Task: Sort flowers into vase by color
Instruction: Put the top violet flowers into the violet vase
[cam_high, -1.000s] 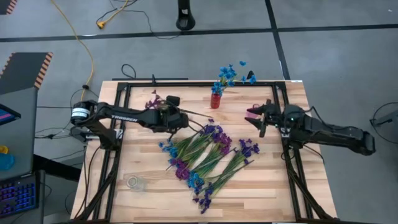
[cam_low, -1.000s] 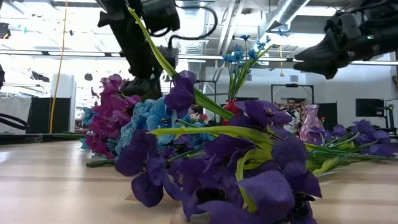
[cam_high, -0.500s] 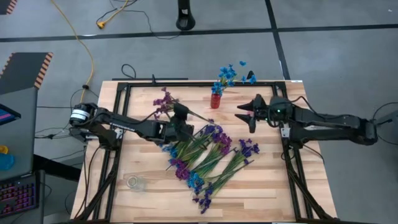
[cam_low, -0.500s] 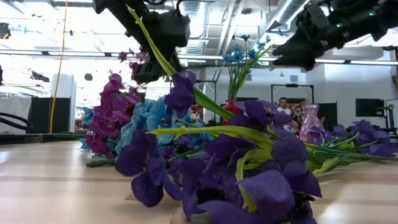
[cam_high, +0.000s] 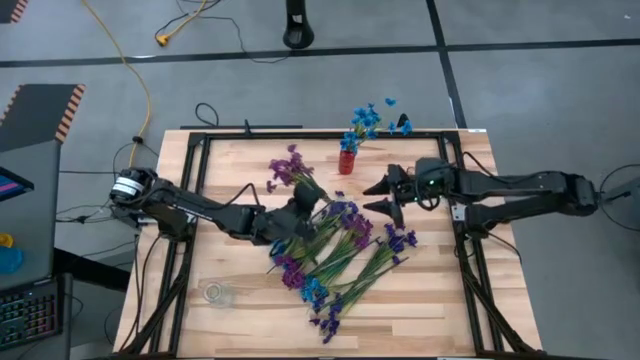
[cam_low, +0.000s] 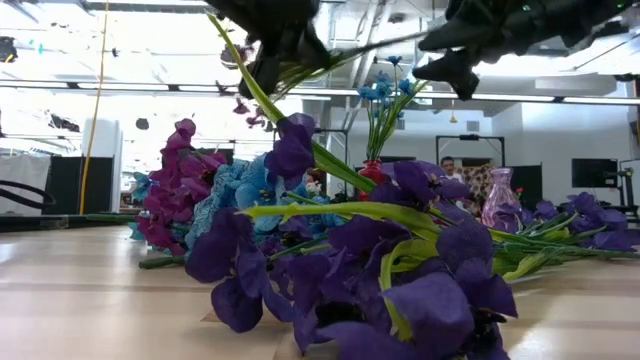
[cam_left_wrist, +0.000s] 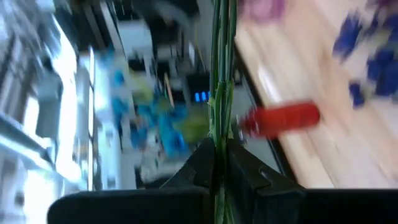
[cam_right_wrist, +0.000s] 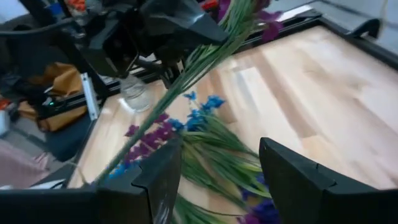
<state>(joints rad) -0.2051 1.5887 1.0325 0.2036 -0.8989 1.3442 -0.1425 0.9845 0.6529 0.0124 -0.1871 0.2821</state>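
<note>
Left end effector (cam_high: 303, 206): clenched on the green stems of a magenta-purple flower bunch (cam_high: 290, 166), carried above the far edge of the flower pile (cam_high: 335, 255).
Flower pile: blue, magenta and violet stems lying loose at the middle of the surface (cam_high: 230, 160).
Red vase (cam_high: 346, 161): at the far edge, upright, already holding blue flowers (cam_high: 366, 118).
Right end effector (cam_high: 382, 194): fingers spread and released, poised just beside the held stems, above the pile's right side.
Risk, handover: if the right fingers close off-centre, the thin stems could splay and some drop back into the pile.
Risk, vase: the narrow vase looks easy to tip with a sideways brush.
Risk, colour: purple put in the red vase would mix the colours.
Room: bare wood left of and behind the pile; a clear glass (cam_high: 218, 294) stands near the front left.
</note>
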